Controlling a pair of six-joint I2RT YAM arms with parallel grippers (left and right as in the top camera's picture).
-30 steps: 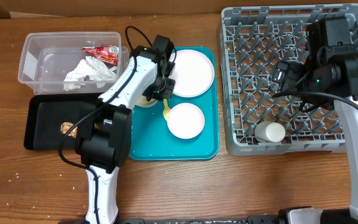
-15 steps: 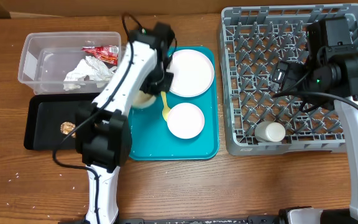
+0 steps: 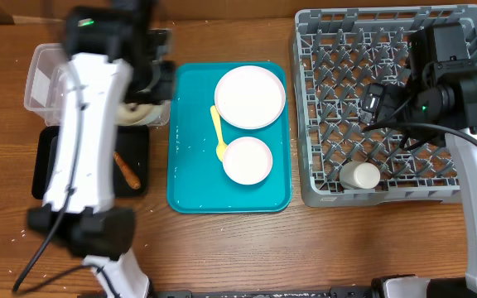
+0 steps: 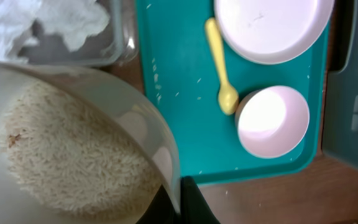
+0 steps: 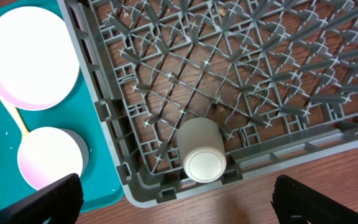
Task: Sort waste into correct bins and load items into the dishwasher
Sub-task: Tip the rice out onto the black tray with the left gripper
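My left gripper [image 4: 180, 190] is shut on the rim of a white bowl [image 4: 73, 143] with rice and a brown scrap in it. In the overhead view the gripper [image 3: 149, 87] holds that bowl [image 3: 135, 114] above the clear tub [image 3: 38, 76] and the black tray [image 3: 135, 157]. A crumpled napkin [image 4: 39, 18] lies in the tub; the red wrapper is hidden by the arm. A plate [image 3: 249, 97], a yellow spoon [image 3: 219, 132] and a second bowl [image 3: 248, 160] lie on the teal tray [image 3: 189, 178]. My right gripper [image 5: 185, 205] is open above the grey rack [image 3: 470, 178], over a cup [image 5: 202, 151].
A brown scrap [image 3: 127, 170] lies on the black tray. Rice grains are scattered on the teal tray and on the wooden table. The rack holds only the cup [image 3: 360, 175], lying on its side in the front left corner. My left arm covers most of the tub.
My left gripper lifted the rice bowl off the teal tray and carried it left, over the tub and black tray. The spoon now lies uncovered. The right arm has not moved.
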